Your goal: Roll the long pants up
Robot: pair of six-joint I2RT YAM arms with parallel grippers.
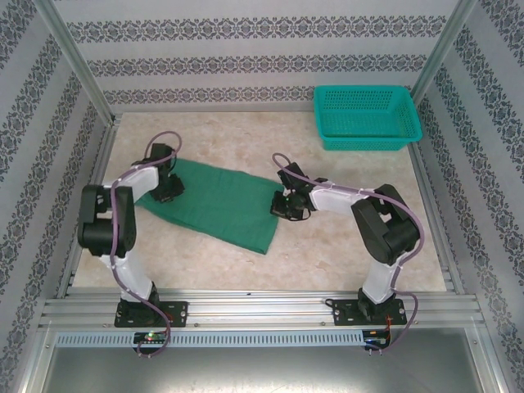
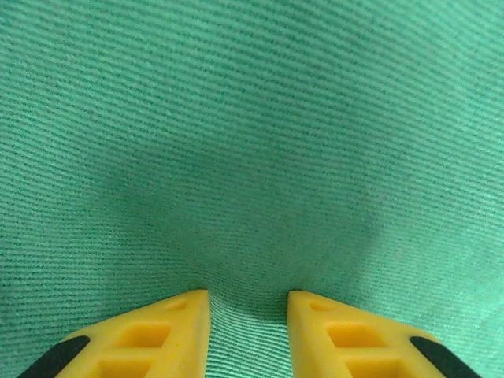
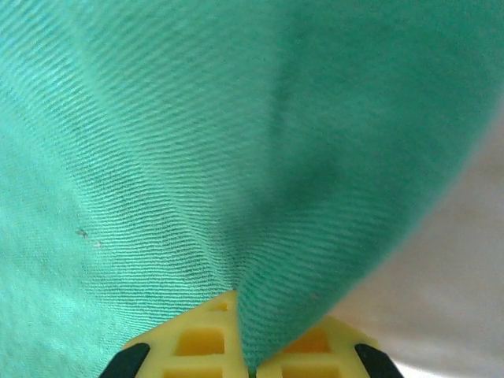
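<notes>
We hold our left arm (image 1: 106,225) folded at the elbow and reaching forward, its wrist bent downward. The left tool (image 2: 248,315) stands parted, with a clear gap between its yellow fingers (image 2: 169,335). Our right arm (image 1: 385,229) bends at the elbow and stretches leftward toward the middle, with its wrist held low. The right tool (image 3: 246,346) is closed, and its two tips pinch a fold of the long pants (image 3: 197,157) between them.

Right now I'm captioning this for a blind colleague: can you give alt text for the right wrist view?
The right hand pinches a fold of the green pants between its yellow fingers, the cloth fanning out above. Pale table shows at the lower right.
</notes>
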